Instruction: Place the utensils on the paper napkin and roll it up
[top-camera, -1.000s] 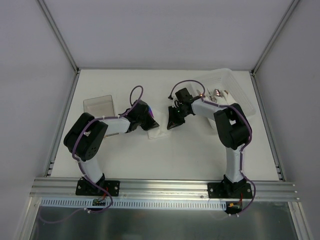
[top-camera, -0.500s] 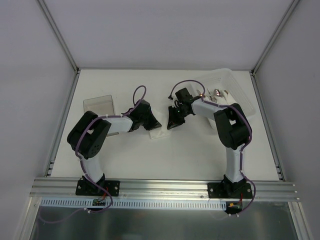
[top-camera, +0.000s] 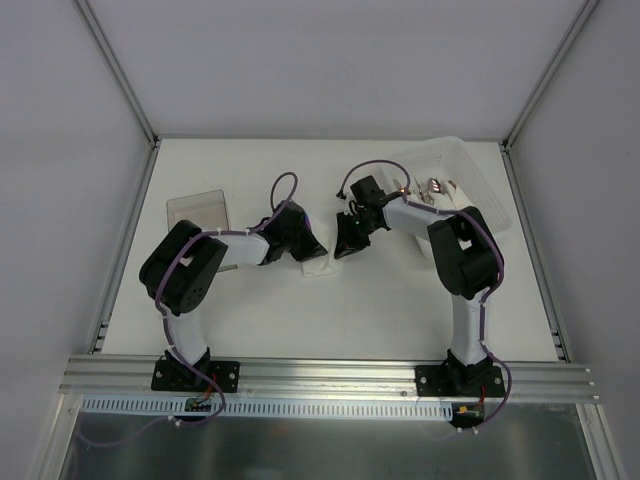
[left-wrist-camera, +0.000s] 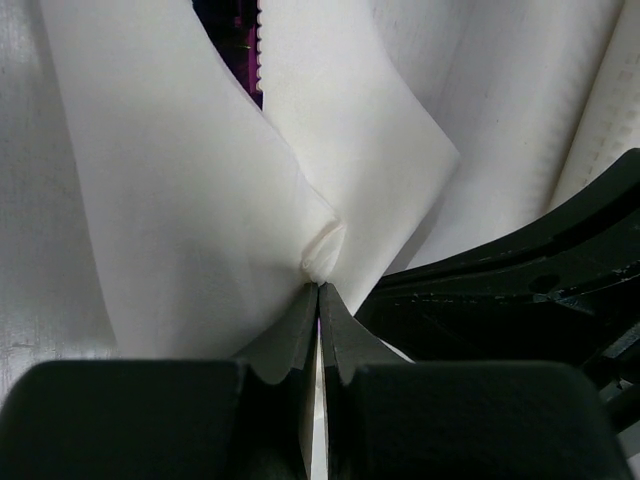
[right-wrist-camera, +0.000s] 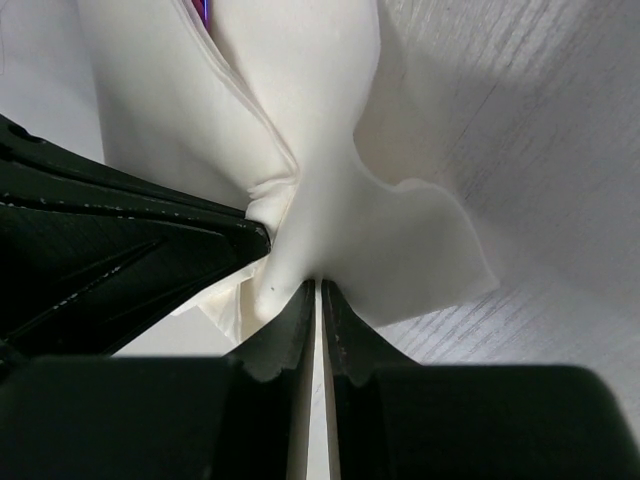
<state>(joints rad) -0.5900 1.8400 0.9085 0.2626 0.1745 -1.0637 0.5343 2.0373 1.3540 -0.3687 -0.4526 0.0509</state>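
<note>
The white paper napkin (top-camera: 320, 266) lies bunched at mid-table between both grippers. My left gripper (top-camera: 305, 250) is shut on a pinched fold of the napkin (left-wrist-camera: 200, 200); in its wrist view the jaws meet at the crease (left-wrist-camera: 318, 288). My right gripper (top-camera: 346, 246) is shut on another fold of the napkin (right-wrist-camera: 330, 180), jaws closed under it (right-wrist-camera: 318, 285). A purple iridescent utensil (left-wrist-camera: 240, 50) shows through a gap in the folds, and a sliver of that utensil (right-wrist-camera: 203, 10) appears in the right wrist view. The rest of the utensils are hidden in the paper.
A clear plastic box (top-camera: 470, 175) holding other cutlery stands at the back right, behind the right arm. A smaller empty tray lies at the left. The two gripper bodies sit very close together, each visible in the other's wrist view.
The left gripper has shifted right toward the right gripper, carrying its napkin fold along. The right arm has stayed put.
</note>
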